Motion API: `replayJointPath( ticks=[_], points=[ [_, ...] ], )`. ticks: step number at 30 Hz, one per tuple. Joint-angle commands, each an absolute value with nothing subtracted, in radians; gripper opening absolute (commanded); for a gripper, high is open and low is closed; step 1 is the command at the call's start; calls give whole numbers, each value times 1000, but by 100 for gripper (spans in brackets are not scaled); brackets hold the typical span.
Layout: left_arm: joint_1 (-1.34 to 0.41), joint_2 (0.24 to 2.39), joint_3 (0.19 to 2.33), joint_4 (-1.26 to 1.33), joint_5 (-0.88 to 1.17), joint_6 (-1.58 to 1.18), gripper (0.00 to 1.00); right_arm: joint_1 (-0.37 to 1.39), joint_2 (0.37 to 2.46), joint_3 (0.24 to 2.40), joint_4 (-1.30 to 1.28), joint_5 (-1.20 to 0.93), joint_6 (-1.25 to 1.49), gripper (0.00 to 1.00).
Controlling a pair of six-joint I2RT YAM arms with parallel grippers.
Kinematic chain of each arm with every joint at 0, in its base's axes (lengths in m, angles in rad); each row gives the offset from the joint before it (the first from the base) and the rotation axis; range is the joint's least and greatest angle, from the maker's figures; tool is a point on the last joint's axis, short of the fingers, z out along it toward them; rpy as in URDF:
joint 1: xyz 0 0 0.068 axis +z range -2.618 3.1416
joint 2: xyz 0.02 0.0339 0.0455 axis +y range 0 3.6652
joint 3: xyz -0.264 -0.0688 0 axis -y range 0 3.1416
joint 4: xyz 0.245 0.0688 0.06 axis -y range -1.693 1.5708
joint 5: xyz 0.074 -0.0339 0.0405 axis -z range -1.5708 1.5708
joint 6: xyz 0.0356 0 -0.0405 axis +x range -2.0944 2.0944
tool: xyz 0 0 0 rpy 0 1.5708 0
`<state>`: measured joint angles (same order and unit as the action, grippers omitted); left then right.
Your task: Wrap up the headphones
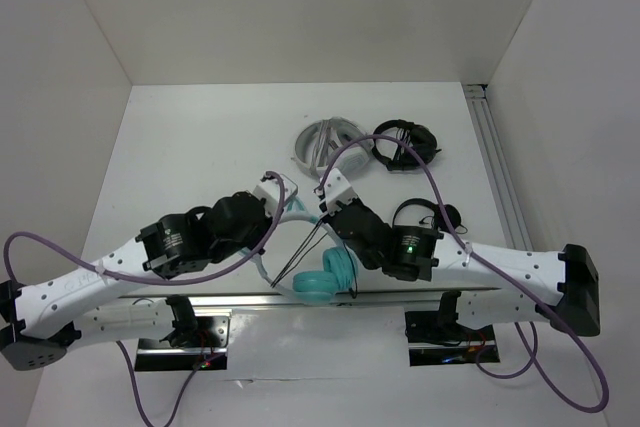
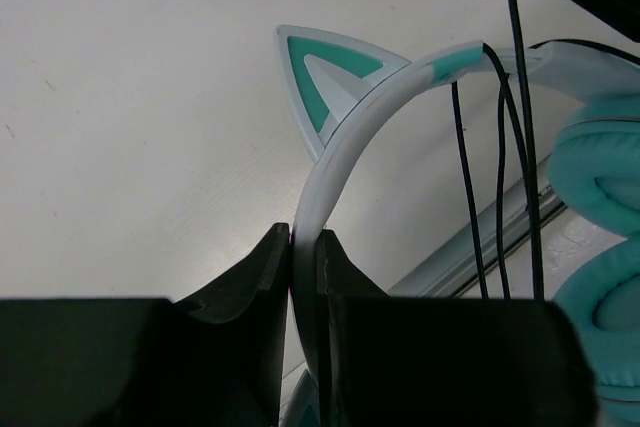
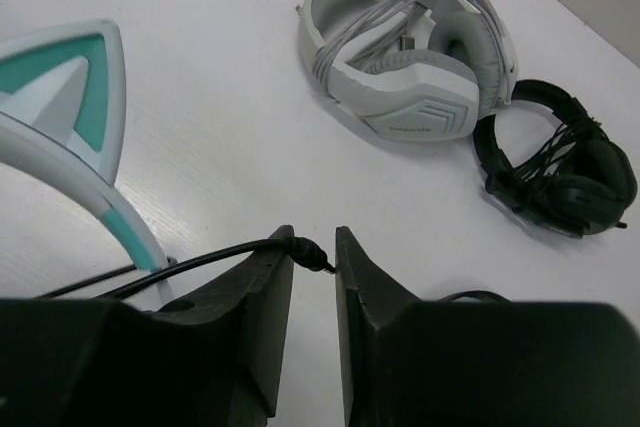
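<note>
The headphones point(image 1: 322, 279) are held up near the front edge of the bench point(image 1: 200, 147), between the two arms, with their teal ear cups point(image 2: 608, 179) clear of the bench and the whitish headband point(image 2: 352, 135) arching up from them. The left gripper point(image 2: 304, 265) is pinched tight on the headband, one finger on each face of it, just below one of the pointed cat ears point(image 2: 332, 69). The thin black cable point(image 2: 470, 197) crosses over the headband in several strands that run down beside the ear cups. The right gripper point(image 3: 313, 265) is set narrow, and the plug end of the cable lies between its fingertips, the cord trailing off over the left-hand finger toward the headband. In the right wrist view the same cat ear point(image 3: 72, 82) stands just beside that gripper. Further back on the bench, well apart from both grippers, lie a grey-white headset point(image 3: 405, 57) with its cord bundled inside its band and, just beside it, black headphones point(image 3: 560, 172).
</note>
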<state>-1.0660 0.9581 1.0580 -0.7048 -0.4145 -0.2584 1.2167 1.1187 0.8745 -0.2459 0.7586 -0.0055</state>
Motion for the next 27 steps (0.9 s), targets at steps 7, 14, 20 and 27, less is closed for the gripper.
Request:
replayJointPath(
  ticks=[7,14,20,27],
  points=[
    [-1078,985,1147,-773,-423,-261,0,1181,1127,881,-218,854,-9,36],
    [-1078,985,1221,-810,-436,-270,0,1129,1127,838,-218,825,37,47],
    [-1078,976,1239,-819,-456,-279,0,1120,1118,828,-209,815,64,50],
    [-930,986,1214,-790,-483,-307,0,1089,1095,868,-293,910,175,75]
  ],
)
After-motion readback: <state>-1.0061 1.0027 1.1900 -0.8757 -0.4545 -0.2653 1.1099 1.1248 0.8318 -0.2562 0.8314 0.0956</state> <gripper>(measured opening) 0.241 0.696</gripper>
